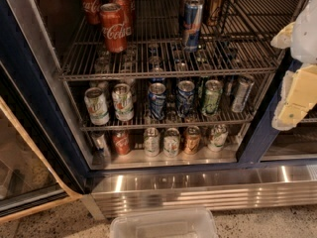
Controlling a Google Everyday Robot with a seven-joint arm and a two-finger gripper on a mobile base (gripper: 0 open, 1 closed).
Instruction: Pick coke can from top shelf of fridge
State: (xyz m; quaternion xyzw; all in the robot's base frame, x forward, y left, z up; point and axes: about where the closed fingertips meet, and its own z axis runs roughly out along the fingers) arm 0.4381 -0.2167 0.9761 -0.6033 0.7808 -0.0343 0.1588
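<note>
Well, pincer sits far right, well away from coke can; it's wide apart. Cokes stand close, so reach-in cd tip a neighbour on surface.

We're on the coke can up front: glossy red painted aluminium, with a soft highlight down its side. Beneath it, the top shelf is thin bare-metal wire, grey with a dull sheen. The fridge frame looks like a smooth, dark blue, semi-matt coating. Along its foot the base strip is ribbed stainless steel, bright and mirror-shiny. At the right edge, level with the shelves, we have the gripper, with matt cream pads that look rubbery and white plastic-looking casing above. Down low, a translucent plastic bin, smooth and slightly frosted, sits on a rough, speckled, stone-like floor.
</note>
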